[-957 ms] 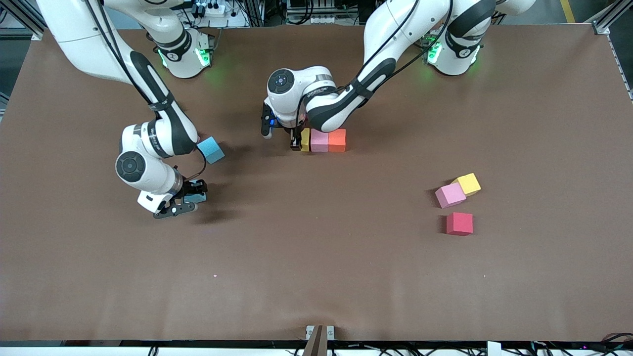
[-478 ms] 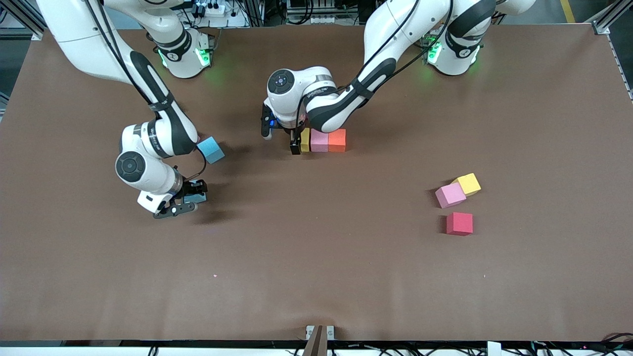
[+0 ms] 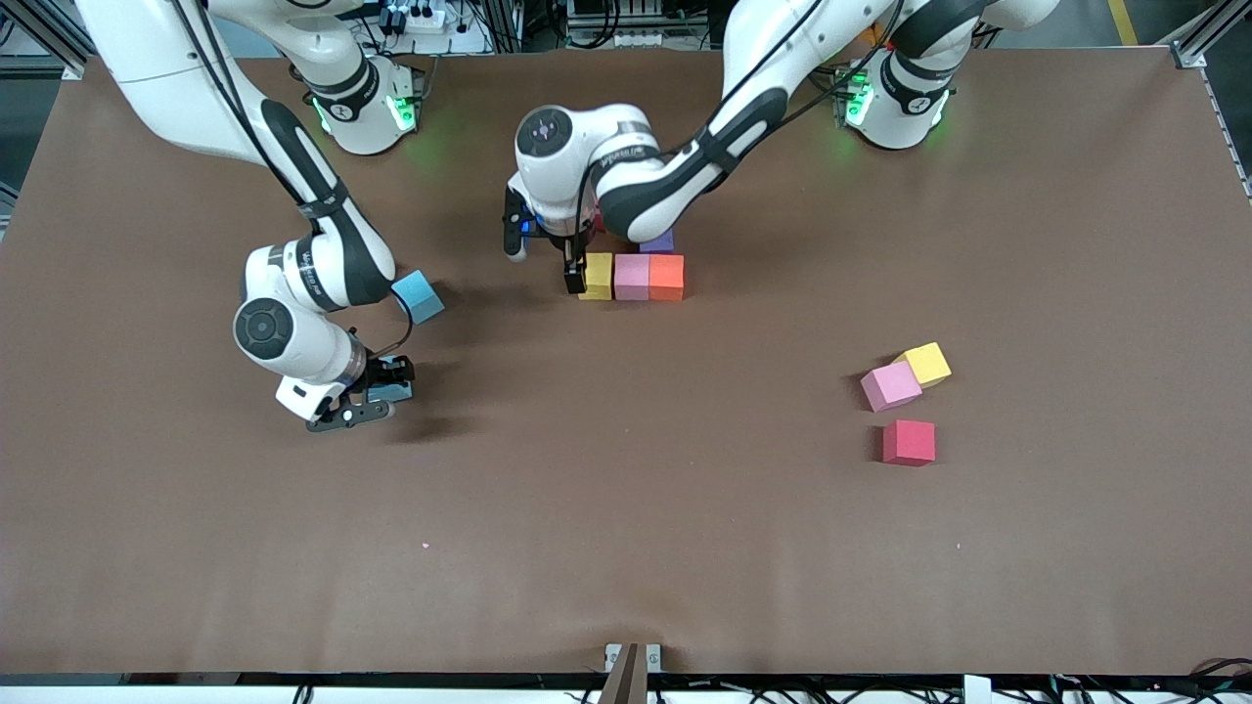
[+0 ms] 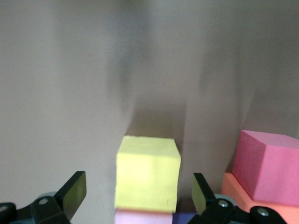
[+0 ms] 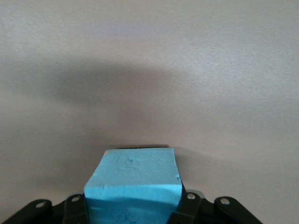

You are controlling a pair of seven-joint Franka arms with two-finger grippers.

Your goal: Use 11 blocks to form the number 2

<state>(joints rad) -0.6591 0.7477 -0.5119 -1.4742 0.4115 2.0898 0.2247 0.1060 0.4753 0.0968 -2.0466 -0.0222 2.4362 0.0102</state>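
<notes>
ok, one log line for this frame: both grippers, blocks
left gripper: open, over yellow block, released at row end | right gripper: shut on light blue block, above table | row: yellow, pink block, orange block

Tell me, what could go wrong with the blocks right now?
The left pincer is open with its fingers above the yellow block it set beside the pink block. If it swings sideways as it lifts, it might knock the row crooked. The right pincer holds a light blue block above the table. If that grip loosens, the block could fall and bounce away.
</notes>
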